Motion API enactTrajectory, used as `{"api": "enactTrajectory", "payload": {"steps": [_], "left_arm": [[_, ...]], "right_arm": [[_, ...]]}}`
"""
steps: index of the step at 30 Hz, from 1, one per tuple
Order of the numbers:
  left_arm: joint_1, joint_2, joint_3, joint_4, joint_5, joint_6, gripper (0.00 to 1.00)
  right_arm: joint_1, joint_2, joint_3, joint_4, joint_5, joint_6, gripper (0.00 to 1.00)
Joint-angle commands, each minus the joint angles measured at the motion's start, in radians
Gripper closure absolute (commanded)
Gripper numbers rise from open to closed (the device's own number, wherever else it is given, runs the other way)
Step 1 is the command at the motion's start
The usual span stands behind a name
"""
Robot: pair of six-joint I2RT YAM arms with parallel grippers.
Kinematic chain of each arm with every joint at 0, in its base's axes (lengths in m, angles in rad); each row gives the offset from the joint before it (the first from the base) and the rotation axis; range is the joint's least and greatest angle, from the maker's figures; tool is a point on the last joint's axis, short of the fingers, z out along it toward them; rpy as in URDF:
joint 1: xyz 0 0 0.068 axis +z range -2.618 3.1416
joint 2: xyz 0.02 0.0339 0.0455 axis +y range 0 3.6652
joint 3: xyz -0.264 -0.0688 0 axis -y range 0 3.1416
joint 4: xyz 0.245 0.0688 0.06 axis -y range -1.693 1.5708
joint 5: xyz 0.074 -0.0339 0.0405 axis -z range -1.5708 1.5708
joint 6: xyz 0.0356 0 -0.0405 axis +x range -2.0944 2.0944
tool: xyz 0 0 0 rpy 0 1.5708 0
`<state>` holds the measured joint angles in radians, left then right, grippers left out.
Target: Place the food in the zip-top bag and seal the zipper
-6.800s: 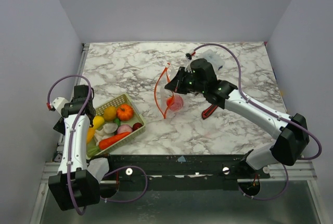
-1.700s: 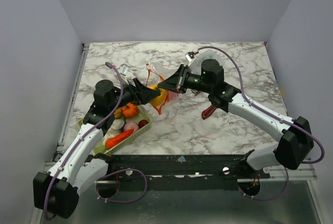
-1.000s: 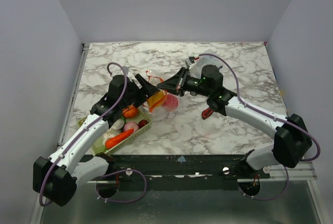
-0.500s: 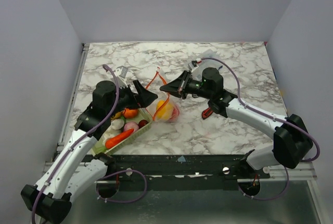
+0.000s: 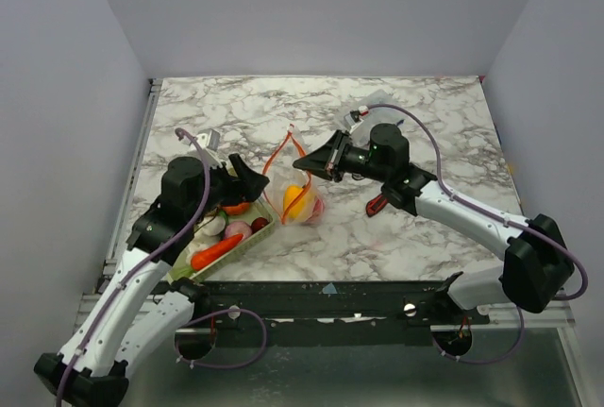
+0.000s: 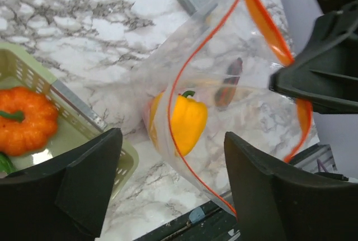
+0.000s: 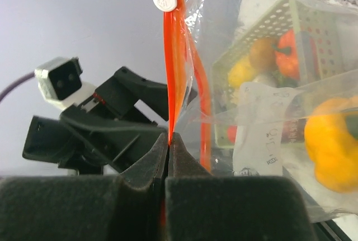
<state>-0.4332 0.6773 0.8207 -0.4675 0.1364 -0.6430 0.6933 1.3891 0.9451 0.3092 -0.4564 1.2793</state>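
The zip-top bag (image 5: 291, 180) hangs with its mouth wide open. My right gripper (image 5: 300, 161) is shut on the red-orange zipper (image 7: 173, 56) at the right side of that mouth. A yellow pepper (image 5: 295, 201) and a red piece (image 5: 315, 207) lie at the bottom of the bag. In the left wrist view the pepper (image 6: 187, 121) shows through the clear plastic. My left gripper (image 5: 247, 176) stands open and empty just left of the bag, above the basket's right end. More food stays in the basket: an orange pumpkin (image 6: 25, 121) and a carrot (image 5: 212, 251).
The pale green mesh basket (image 5: 253, 235) sits at the near left, close to the table's front edge. A red-and-black utility knife (image 5: 377, 204) lies right of the bag. A clear packet (image 5: 373, 102) lies behind my right arm.
My left gripper has drawn back to the left, away from the bag's mouth. The yellow pepper it was bringing now lies inside the bag. My right gripper keeps its hold.
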Motion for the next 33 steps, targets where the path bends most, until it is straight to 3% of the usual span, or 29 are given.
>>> {"api": "enactTrajectory", "payload": {"steps": [1,5,8,9,14,17,19,23,25,28,33], "left_arm": [[0.005,0.141,0.009,-0.025,0.039,-0.008,0.36],[0.005,0.230,0.027,0.046,0.220,0.006,0.61],[0.005,0.289,0.049,0.107,0.400,0.003,0.95],[0.004,0.293,0.049,0.145,0.469,-0.012,1.00],[0.002,0.245,-0.012,0.362,0.688,-0.259,1.00],[0.003,0.223,-0.062,0.421,0.680,-0.413,1.00],[0.013,0.232,-0.080,0.438,0.635,-0.479,1.00],[0.087,0.350,-0.089,0.446,0.575,-0.507,1.00],[0.152,0.447,-0.085,0.489,0.634,-0.507,1.00],[0.188,0.496,-0.063,0.519,0.684,-0.493,1.00],[0.150,0.409,-0.082,0.605,0.710,-0.488,1.00]], "right_arm": [[-0.004,-0.054,0.033,-0.099,0.040,-0.074,1.00],[-0.004,-0.099,0.048,-0.200,0.092,-0.129,1.00],[-0.004,-0.126,0.073,-0.302,0.131,-0.174,1.00],[-0.005,-0.127,0.101,-0.383,0.146,-0.191,1.00],[-0.004,-0.146,0.255,-0.755,0.316,-0.285,1.00],[-0.027,-0.121,0.297,-0.788,0.391,-0.318,1.00],[-0.108,-0.035,0.319,-0.761,0.322,-0.334,1.00],[-0.211,0.209,0.428,-0.714,0.210,-0.385,1.00],[-0.211,0.291,0.489,-0.717,0.197,-0.433,1.00],[-0.208,0.319,0.526,-0.731,0.194,-0.481,1.00],[-0.179,0.240,0.496,-0.753,0.235,-0.529,1.00]]}}
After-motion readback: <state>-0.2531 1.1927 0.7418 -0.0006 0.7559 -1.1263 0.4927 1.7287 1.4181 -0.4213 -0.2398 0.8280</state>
